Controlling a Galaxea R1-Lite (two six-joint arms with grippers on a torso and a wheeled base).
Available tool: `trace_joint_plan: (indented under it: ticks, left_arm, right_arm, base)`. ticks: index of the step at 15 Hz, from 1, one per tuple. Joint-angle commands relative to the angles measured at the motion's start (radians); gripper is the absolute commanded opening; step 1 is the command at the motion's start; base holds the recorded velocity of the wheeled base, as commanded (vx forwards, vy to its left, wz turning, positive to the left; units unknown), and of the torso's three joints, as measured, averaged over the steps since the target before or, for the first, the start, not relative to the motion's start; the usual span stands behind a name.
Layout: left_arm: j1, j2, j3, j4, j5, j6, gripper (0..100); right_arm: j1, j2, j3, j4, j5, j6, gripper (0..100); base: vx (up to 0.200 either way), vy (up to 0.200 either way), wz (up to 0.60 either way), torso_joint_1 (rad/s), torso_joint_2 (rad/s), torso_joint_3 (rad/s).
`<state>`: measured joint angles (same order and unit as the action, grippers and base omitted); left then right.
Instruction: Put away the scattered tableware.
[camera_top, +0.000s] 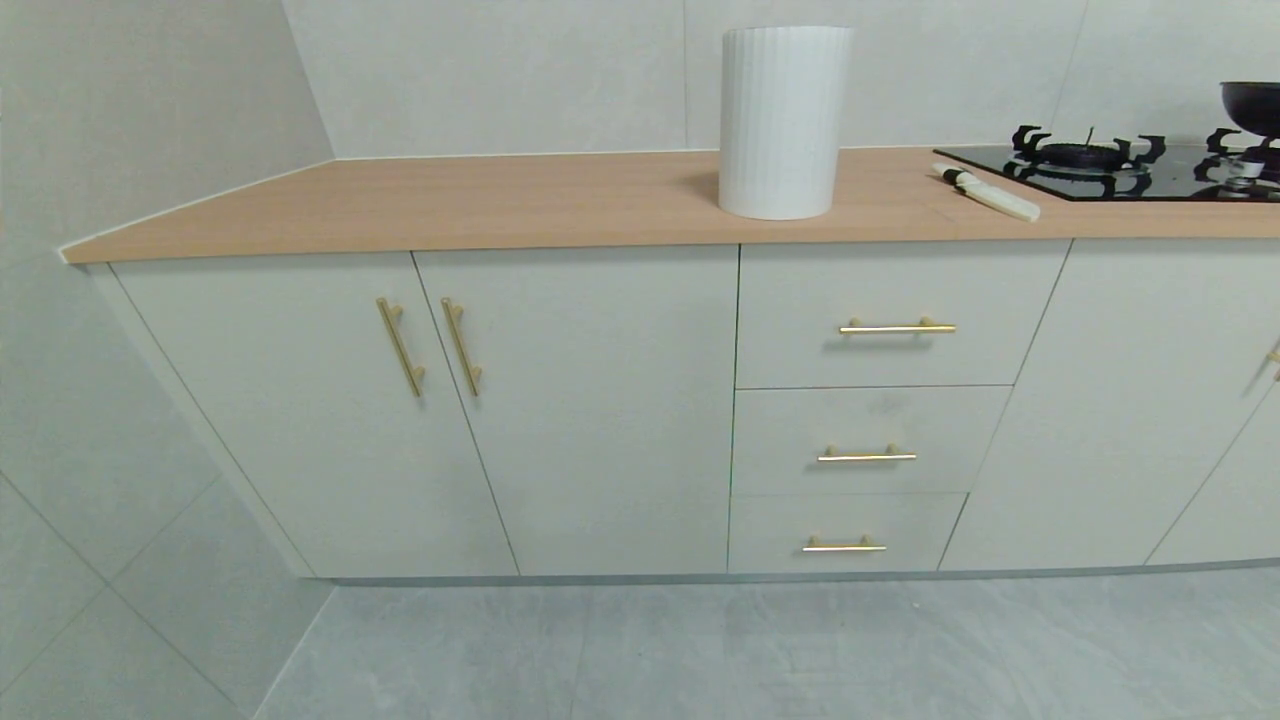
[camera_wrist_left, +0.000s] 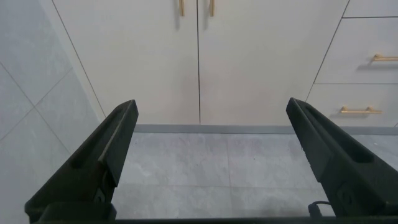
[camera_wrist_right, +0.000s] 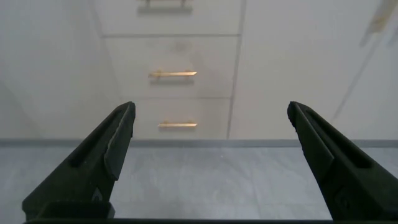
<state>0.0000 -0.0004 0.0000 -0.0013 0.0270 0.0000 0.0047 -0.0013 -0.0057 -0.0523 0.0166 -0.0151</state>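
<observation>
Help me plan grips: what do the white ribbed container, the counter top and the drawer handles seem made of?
White ribbed container: matte, evenly fluted wall, likely ceramic or plastic; cannot tell which.
Counter top: matte wood-look surface with faint grain, probably laminate.
Drawer handles: gold-toned bars with a sheen, likely brushed metal.

Both arms are held low with the wrists pointing forward and dipped a little downward. The left gripper (camera_wrist_left: 211, 109) has its two dark fingers (camera_wrist_left: 115, 146) spread wide, running roughly parallel out from the wrist. The right gripper (camera_wrist_right: 211, 111) stands the same way, its fingers (camera_wrist_right: 317, 146) just as far apart. Each gripper sits level, neither rolled to one side.
</observation>
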Motion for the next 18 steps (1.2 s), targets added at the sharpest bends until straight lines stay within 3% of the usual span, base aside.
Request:
trace_joint_plan:
  ticks: [1,2,18]
  left_arm:
    - [0.0,0.0,0.0,0.0,0.001,0.0,100]
    - [0.0,0.0,0.0,0.0,0.001,0.0,100]
    - [0.0,0.0,0.0,0.0,0.001,0.003,100]
  right_arm:
    - [0.0,0.001,0.006,0.006,0.014,-0.002,100]
    - [0.001,0.001,0.004,0.065,0.026,-0.005,100]
    - [0.001,0.001,0.006,0.049,0.022,0.027,100]
  base:
    - [0.0,0.0,0.0,0.0,0.0,0.0]
    - [0.0,0.0,0.0,0.0,0.0,0.0]
    - [0.013,0.0,0.0,0.0,0.0,0.0]
